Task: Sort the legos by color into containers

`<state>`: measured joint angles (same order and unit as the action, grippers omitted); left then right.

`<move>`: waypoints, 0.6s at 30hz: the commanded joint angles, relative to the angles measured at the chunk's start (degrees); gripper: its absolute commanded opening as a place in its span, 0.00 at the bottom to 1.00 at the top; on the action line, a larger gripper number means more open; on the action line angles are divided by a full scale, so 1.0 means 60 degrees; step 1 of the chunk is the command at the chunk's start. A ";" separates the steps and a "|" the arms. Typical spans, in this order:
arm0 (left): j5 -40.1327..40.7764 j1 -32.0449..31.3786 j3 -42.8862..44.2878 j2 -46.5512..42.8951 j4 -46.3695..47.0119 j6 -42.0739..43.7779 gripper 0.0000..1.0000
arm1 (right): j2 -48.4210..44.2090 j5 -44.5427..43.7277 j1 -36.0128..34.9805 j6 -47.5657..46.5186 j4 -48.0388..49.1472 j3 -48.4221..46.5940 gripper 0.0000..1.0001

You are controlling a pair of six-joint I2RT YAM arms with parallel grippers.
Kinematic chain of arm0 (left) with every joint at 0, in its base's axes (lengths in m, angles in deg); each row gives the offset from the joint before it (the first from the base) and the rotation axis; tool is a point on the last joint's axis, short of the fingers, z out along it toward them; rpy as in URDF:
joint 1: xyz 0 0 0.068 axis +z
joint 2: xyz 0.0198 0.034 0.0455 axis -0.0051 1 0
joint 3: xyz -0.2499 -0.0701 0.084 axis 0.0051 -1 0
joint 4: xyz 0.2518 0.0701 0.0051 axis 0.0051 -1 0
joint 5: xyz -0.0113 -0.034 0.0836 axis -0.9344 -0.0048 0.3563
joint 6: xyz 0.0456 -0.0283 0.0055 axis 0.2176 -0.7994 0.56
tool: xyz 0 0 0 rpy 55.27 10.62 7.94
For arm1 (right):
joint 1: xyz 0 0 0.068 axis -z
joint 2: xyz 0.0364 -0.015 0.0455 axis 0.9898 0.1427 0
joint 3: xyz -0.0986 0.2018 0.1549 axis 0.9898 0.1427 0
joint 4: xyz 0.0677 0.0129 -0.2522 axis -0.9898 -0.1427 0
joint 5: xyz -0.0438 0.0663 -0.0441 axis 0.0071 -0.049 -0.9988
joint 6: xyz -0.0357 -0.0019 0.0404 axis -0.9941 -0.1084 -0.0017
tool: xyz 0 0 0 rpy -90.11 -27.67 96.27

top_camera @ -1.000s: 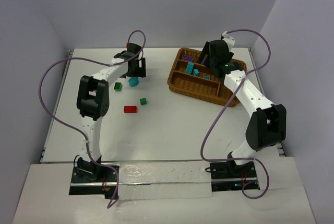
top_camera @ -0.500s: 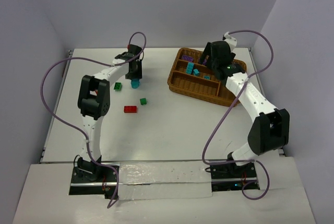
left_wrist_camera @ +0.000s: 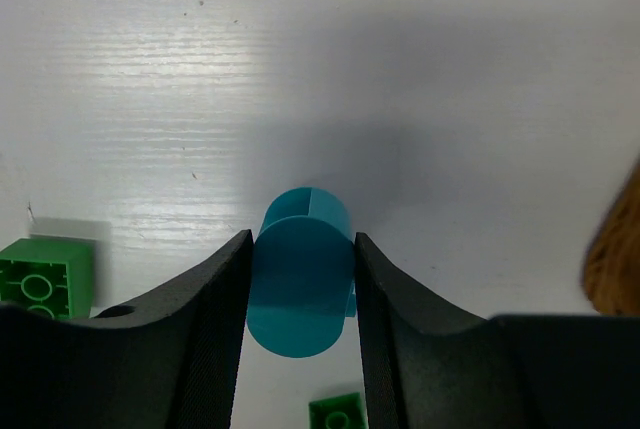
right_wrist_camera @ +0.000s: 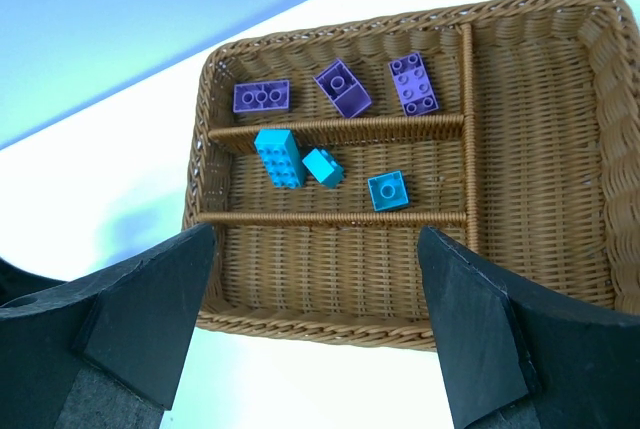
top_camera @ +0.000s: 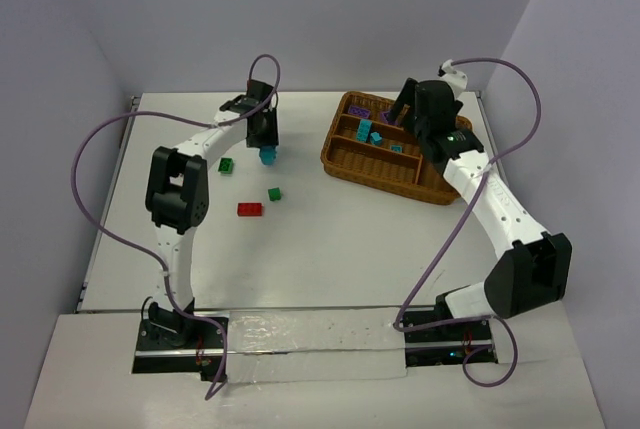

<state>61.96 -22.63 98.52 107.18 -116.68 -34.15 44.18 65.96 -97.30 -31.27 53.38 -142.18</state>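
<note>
My left claw (left_wrist_camera: pixel 300 249) is clenched on the teal rounded lego (left_wrist_camera: pixel 300 294), low in the middle of the left wrist view; the dark fingers (left_wrist_camera: pixel 215 299) press its curved flanks from both sides; I cannot tell whether it has cleared the bench (left_wrist_camera: pixel 400 69). My right claw (right_wrist_camera: pixel 315 319) hangs released and empty over the tray (right_wrist_camera: pixel 330 327), which fills the centre of the right wrist view.

To carry well, I judge I should keep the squeeze firm, since a smooth cylinder can twist or squirt out from flat pads; lift straight up before crossing, so as not to clip the green brick (left_wrist_camera: pixel 45 274) at the lower left; then head for the tray in the upper right of the overhead view and let go low over the middle slot, where three teal bricks (right_wrist_camera: pixel 279 157) already lie; the upper slot holds three purple bricks (right_wrist_camera: pixel 343 87); the right claw should give way first.

The legos are hard, glossy plastic, square-edged with round studs, apart from this drum-shaped one; the tray is rough brown wicker, with thin woven dividers that could catch a corner; the bench is pale, faintly grained and matte. A red brick (top_camera: pixel 249 209) lies left of centre overhead.
</note>
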 commanded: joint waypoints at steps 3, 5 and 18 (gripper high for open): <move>-0.0613 -0.0370 0.0898 -0.1327 0.0832 -0.0643 0.00 | -0.0736 -0.0323 -0.0066 -0.0163 0.0143 0.0294 0.89; -0.0724 -0.0468 0.1219 -0.1304 0.0879 -0.0718 0.00 | -0.0911 -0.0345 -0.0093 -0.0194 0.0098 0.0359 0.89; -0.2411 -0.1204 0.4283 0.0900 0.2951 -0.2134 0.00 | -0.2761 -0.0456 -0.0125 -0.0251 0.0085 0.1450 0.89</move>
<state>52.62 -29.05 121.05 108.29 -106.54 -42.59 31.31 64.73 -97.43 -32.25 52.85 -135.08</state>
